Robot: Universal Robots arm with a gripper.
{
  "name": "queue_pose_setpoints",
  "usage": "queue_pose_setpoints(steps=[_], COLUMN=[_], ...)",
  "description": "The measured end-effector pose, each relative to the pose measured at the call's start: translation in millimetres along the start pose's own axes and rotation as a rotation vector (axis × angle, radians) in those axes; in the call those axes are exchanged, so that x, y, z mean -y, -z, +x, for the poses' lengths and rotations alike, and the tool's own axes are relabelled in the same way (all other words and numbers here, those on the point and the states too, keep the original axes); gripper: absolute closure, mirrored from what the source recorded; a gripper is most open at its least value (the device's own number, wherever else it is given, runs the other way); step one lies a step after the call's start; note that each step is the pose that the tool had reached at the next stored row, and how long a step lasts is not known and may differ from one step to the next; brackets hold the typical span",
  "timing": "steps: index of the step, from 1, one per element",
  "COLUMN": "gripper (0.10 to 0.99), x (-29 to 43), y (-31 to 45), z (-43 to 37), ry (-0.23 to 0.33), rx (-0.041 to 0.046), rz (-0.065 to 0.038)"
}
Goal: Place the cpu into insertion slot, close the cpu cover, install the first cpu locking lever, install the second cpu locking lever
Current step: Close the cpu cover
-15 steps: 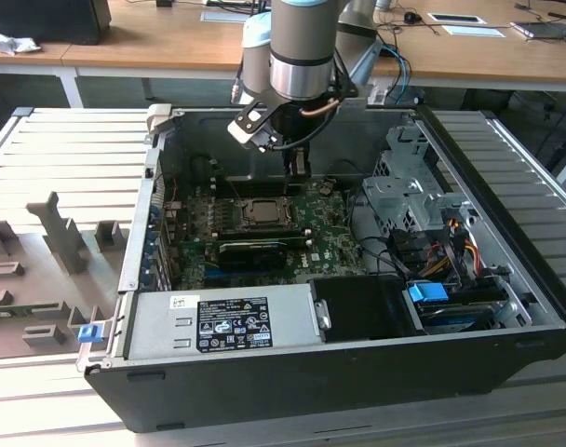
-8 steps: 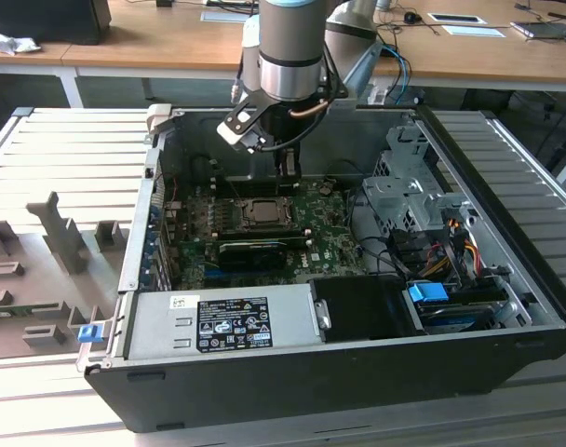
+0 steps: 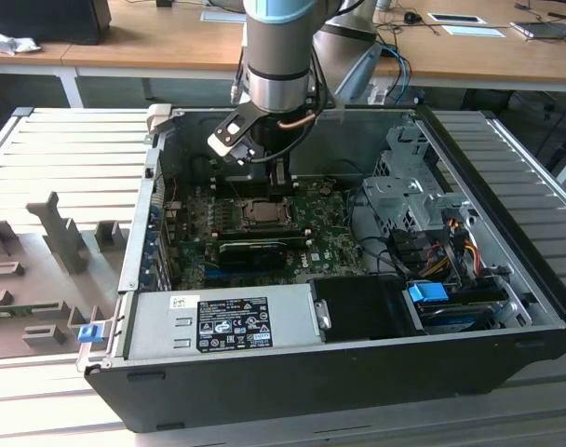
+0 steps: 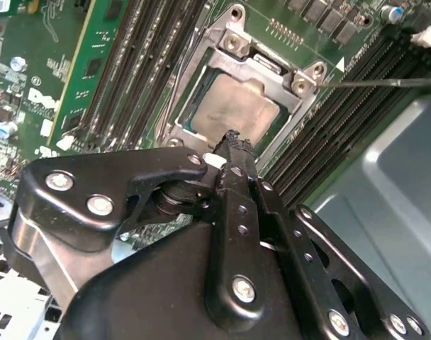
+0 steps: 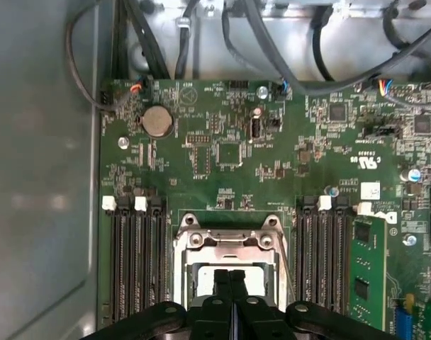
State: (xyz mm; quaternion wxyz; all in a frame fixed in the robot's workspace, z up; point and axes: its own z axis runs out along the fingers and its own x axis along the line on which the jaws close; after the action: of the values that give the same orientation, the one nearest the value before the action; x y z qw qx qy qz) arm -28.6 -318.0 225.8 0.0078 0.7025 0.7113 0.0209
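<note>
Though walled in on every side by the computer case [image 3: 357, 382], wide open from above in the exterior view. Loads of clearance around the arm [image 3: 278, 56], standing straight down with wrist vertical and gripper [image 3: 281, 182] aimed at the board. Directly beneath: the insertion slot [image 3: 236, 220], with the cpu [image 3: 262, 210] seated inside. Tighter toward the exterior view's right, thanks to the drive cage [image 3: 404, 186] and cable bundle [image 3: 441, 247].

On to the second wrist view. Fingers [image 4: 237, 184] clamped together, gripping nothing, tip poised at the near edge of the cpu cover [image 4: 295, 106]; can't tell whether touching. Cover flat over the chip, silver top showing through the window. Memory slots [image 4: 130, 71] crowding both sides of the socket, grey case wall [image 4: 393, 184] close by. Thin metal rod [image 4: 385, 82] poking out from a socket corner across the slots; can't tell if latched.

First wrist view: clenched fingertips [image 5: 221, 283] centred over the cover, memory banks flanking, cables [image 5: 272, 42] draped past the board's far edge.
</note>
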Motion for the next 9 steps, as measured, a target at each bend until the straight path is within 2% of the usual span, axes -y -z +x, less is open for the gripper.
queue_pose_setpoints(steps=[3, 6, 9], gripper=[0.98, 0.98, 0.98], x=[4.2, 6.1, 10.9], y=[-5.2, -5.3, -5.1], z=[-0.4, -3.3, -5.4], ry=[0.01, 0.013, 0.021], rx=[-0.0002, -0.0008, -0.0012], rz=[0.0, 0.0, -0.001])
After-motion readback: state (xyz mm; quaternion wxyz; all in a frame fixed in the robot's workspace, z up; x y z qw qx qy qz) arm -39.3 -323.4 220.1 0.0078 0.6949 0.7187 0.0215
